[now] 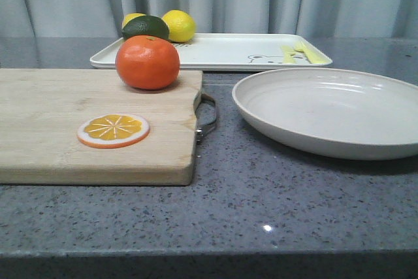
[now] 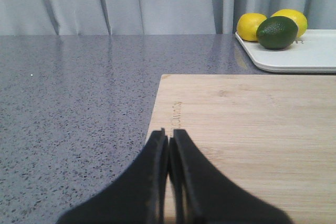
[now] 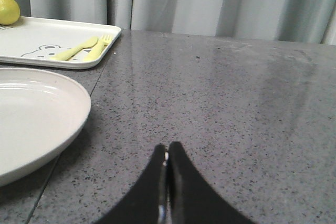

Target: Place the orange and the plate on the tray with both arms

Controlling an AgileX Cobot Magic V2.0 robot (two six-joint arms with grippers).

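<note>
The orange (image 1: pixel 147 62) sits on the far right part of the wooden cutting board (image 1: pixel 59 142). The beige plate (image 1: pixel 326 110) lies on the counter to the board's right; it also shows in the right wrist view (image 3: pixel 31 119). The white tray (image 1: pixel 222 50) with the bear drawing lies behind both; it also shows in the wrist views (image 2: pixel 310 56) (image 3: pixel 52 43). My left gripper (image 2: pixel 169 135) is shut and empty over the board's left edge. My right gripper (image 3: pixel 168 146) is shut and empty over bare counter, right of the plate. Neither gripper shows in the front view.
An orange slice disc (image 1: pixel 113 129) lies on the board. Two lemons (image 1: pixel 178 25) and a dark green avocado (image 1: pixel 145 27) sit at the tray's far left corner. A metal handle (image 1: pixel 208 117) sticks out of the board toward the plate. Curtains hang behind.
</note>
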